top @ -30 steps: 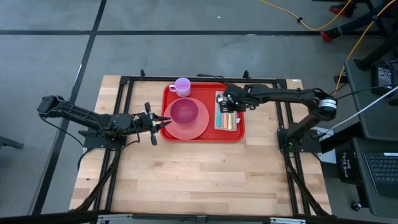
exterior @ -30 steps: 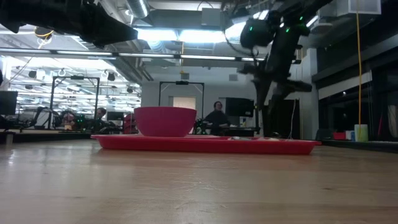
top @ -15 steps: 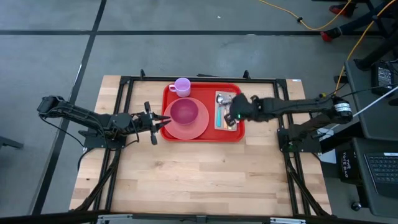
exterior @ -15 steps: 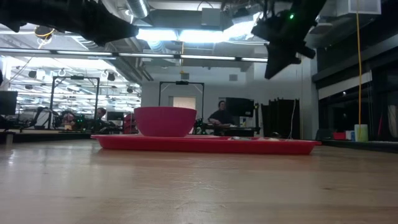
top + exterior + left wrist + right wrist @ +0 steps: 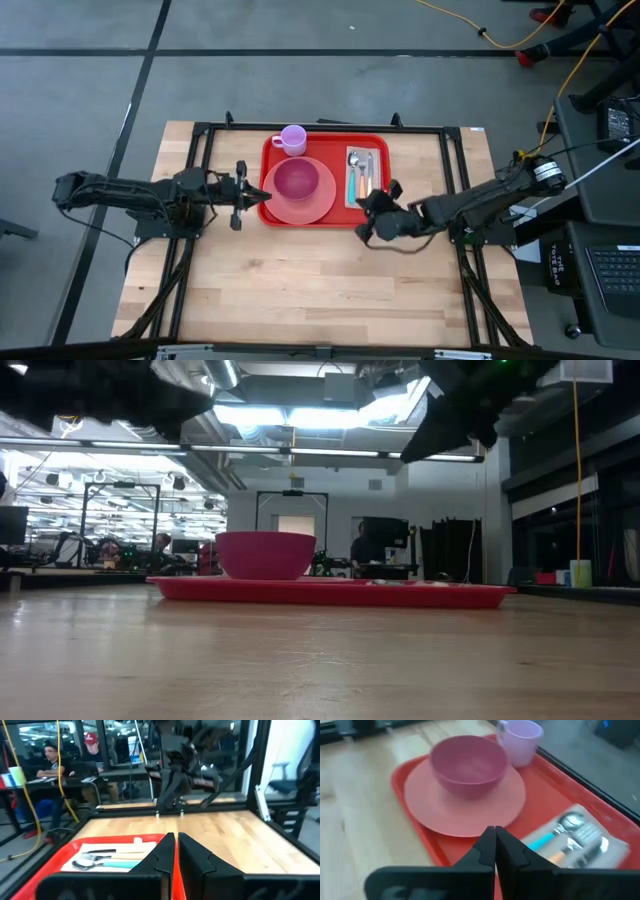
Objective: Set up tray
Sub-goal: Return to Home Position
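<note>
The red tray (image 5: 275, 150) lies flat on the wooden table. On it a pink bowl (image 5: 296, 180) stands on a round pink plate (image 5: 305, 207). A lilac cup (image 5: 292, 139) stands at the far rim, and cutlery (image 5: 361, 178) lies on a white napkin at the right. My left gripper (image 5: 262, 193) hovers over the tray's left rim, its fingers (image 5: 165, 850) together but for a slit. My right gripper (image 5: 362, 212) is shut and hangs above the tray's near right part, pointing toward the plate (image 5: 465, 810). In the low view both grippers are well above the tray (image 5: 330, 593).
Black frame rails (image 5: 200, 160) run along the table's left, right and far sides. The near half of the table is bare wood (image 5: 320, 290). People sit at desks in the room beyond the table (image 5: 50, 755).
My right gripper has risen from the cutlery on the napkin. It has drawn back toward the table's near edge and now hangs over the tray's near right part. The cutlery stays on the napkin. My left gripper has stayed over the tray's left rim.
</note>
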`<action>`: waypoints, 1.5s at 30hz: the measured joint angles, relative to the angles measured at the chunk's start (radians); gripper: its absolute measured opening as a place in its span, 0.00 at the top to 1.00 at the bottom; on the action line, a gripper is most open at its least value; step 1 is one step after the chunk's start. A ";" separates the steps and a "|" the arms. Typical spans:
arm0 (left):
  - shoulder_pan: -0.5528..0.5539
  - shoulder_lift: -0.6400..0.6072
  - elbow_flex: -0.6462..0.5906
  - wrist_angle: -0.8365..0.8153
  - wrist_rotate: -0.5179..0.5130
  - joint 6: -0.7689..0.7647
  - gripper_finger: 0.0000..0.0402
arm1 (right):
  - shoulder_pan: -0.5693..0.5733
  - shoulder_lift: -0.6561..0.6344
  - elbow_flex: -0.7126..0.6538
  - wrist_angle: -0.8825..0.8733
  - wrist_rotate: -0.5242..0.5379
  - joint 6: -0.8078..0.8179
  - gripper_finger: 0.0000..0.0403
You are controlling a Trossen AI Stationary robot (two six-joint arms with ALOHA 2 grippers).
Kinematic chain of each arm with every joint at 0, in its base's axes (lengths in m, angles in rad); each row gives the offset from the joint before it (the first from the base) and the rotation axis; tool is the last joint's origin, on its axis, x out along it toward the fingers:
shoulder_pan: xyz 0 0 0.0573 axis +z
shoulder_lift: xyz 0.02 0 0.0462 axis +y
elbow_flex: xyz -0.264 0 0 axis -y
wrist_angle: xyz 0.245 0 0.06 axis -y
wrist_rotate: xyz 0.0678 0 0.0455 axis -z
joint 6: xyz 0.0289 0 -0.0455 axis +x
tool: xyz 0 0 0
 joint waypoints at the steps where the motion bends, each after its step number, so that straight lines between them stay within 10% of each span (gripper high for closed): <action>1: 0.016 -0.017 -0.026 0.025 0.023 -0.014 0.97 | 0.011 0.000 -0.033 0.062 0.009 -0.020 0.99; 9: 0.099 -0.221 -0.186 0.156 0.073 -0.059 0.99 | 0.026 -0.003 -0.199 0.354 0.006 -0.107 0.98; 22: 0.200 -0.524 -0.213 -0.131 0.074 -0.059 1.00 | 0.023 -0.069 -0.216 0.360 0.053 -0.257 0.99; 45: 0.227 -0.581 -0.260 -0.108 0.064 -0.119 1.00 | 0.022 -0.560 -0.582 0.667 0.003 -0.521 0.99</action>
